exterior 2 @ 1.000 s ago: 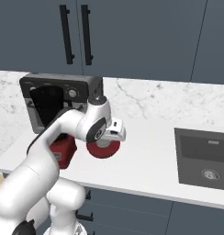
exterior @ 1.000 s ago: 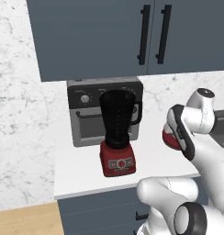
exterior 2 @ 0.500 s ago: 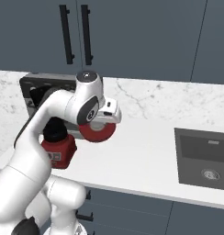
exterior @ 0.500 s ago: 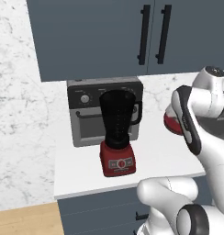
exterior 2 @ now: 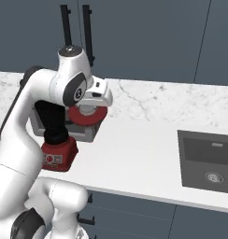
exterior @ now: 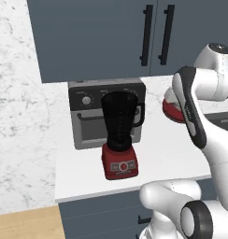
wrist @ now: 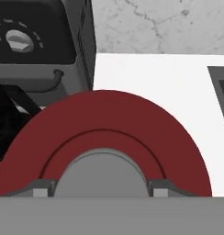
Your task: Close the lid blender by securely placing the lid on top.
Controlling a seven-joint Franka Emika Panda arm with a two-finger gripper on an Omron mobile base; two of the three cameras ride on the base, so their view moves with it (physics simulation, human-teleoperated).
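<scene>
The red lid with its grey knob hangs in the air, and my gripper is shut on the knob. In the base views the lid hovers right of the blender, near the height of the jar's open mouth and apart from it. The blender's dark jar stands on its red base, partly hidden behind my arm. A black edge of the jar shows at the left of the hand view.
A grey toaster oven stands right behind the blender against the marble wall. The white counter stretches right to a dark sink. Blue-grey cabinets hang overhead.
The arm has lifted the lid off counter level and carried it upward and a little toward the blender. The blender and toaster oven have not moved.
</scene>
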